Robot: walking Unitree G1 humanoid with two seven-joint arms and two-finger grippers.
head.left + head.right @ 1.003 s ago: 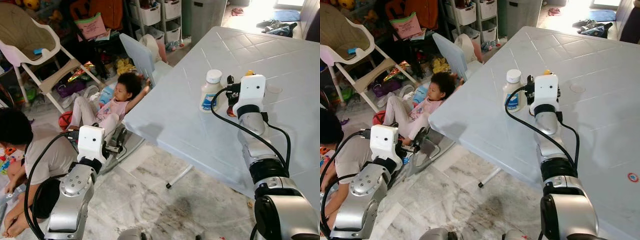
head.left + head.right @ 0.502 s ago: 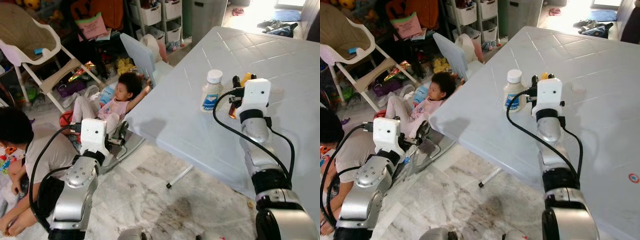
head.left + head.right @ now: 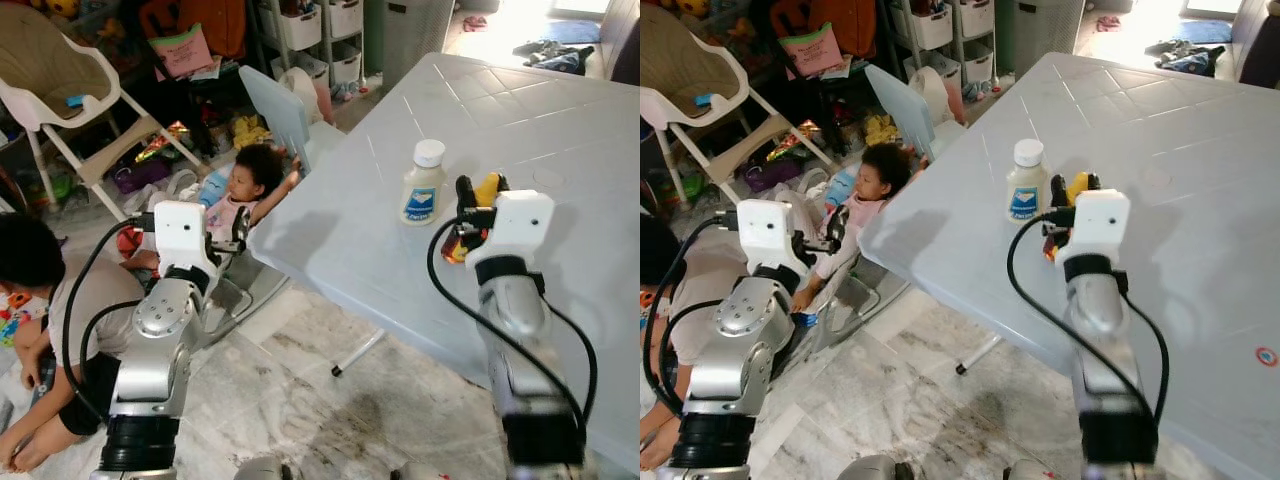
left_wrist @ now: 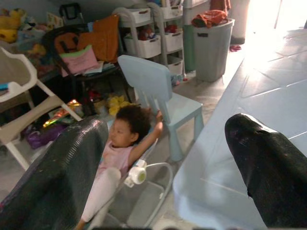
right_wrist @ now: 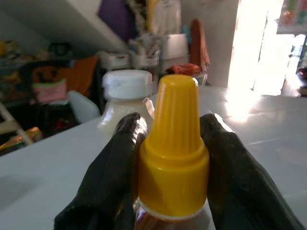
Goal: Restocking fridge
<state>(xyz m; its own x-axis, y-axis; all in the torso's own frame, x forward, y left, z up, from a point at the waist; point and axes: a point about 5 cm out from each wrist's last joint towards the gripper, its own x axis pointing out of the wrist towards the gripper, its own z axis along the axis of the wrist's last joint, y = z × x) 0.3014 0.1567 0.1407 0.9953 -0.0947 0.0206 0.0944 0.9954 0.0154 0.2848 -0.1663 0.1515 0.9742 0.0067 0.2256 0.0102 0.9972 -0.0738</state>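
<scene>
Our right gripper (image 5: 168, 143) has its jaws clamped on a yellow-capped bottle (image 5: 173, 148) with a ribbed conical cap, above the glossy pale worktop (image 3: 560, 130), right of the white-capped jar (image 3: 423, 183). It has drawn nearer since before. Our left gripper (image 4: 172, 158), jaws apart, has risen.

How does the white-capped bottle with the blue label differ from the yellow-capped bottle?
The white-capped bottle with the blue label stands free on the pale table; the yellow-capped bottle is clamped between the right gripper's fingers. The first has a flat, wide white cap, the second a tall, tapered yellow one. The first holds pale contents, the second darker reddish ones. Both are upright.
</scene>
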